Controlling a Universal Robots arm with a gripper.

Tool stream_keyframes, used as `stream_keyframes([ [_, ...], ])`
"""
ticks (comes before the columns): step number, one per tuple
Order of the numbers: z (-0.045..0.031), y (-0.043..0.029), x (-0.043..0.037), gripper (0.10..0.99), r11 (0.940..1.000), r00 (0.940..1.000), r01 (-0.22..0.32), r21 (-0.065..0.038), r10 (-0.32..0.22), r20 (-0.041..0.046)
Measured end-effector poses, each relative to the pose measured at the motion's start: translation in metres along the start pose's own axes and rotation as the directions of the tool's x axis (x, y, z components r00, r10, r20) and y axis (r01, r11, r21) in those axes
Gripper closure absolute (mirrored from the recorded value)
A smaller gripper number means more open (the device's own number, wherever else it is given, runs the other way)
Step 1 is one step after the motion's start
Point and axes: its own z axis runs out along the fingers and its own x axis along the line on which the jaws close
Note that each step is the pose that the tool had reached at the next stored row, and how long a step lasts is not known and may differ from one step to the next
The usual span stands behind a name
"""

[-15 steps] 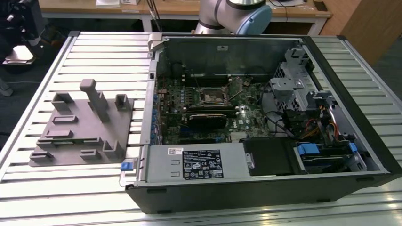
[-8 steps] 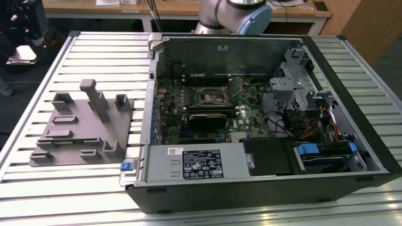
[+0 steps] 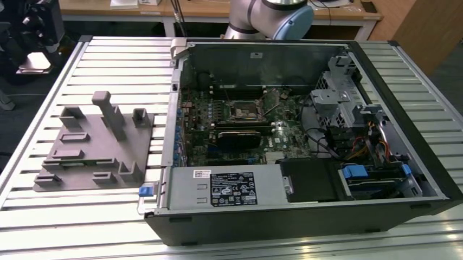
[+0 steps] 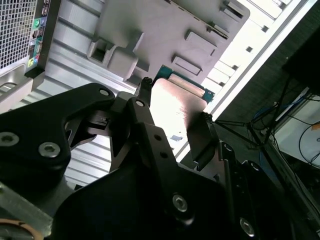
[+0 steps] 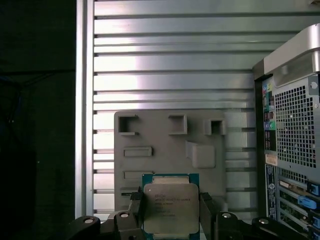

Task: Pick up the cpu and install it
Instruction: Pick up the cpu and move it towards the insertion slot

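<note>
In both wrist views my gripper (image 5: 171,214) (image 4: 175,125) is shut on the cpu (image 5: 170,206) (image 4: 172,102), a flat square chip with a silvery top and a green edge. One black finger (image 5: 136,210) presses on one side of it and the other finger (image 5: 207,210) on the opposite side. The held cpu hangs well above the grey plastic fixture (image 5: 165,135) (image 3: 94,146) on the slatted table. In the exterior view the dark square socket (image 3: 242,111) sits on the motherboard inside the open computer case (image 3: 405,179).
The arm's base (image 3: 271,16) stands behind the case. The case's rear panel (image 5: 295,125) (image 4: 20,30) is close beside the fixture. A black module (image 3: 235,138) lies below the socket, and cables and drive bays (image 3: 361,141) fill the exterior view's right of the case.
</note>
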Motion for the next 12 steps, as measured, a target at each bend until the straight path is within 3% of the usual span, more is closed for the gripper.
stream_keyframes([
  [7, -0.0058, 0.0020, -0.0018, 0.549, 1.0000, 1.0000, 0.000, 0.000, 0.000, 0.0003],
  [12, -0.0061, 0.0024, -0.0153, 0.549, 1.0000, 1.0000, 0.000, 0.000, 0.000, 0.0001],
])
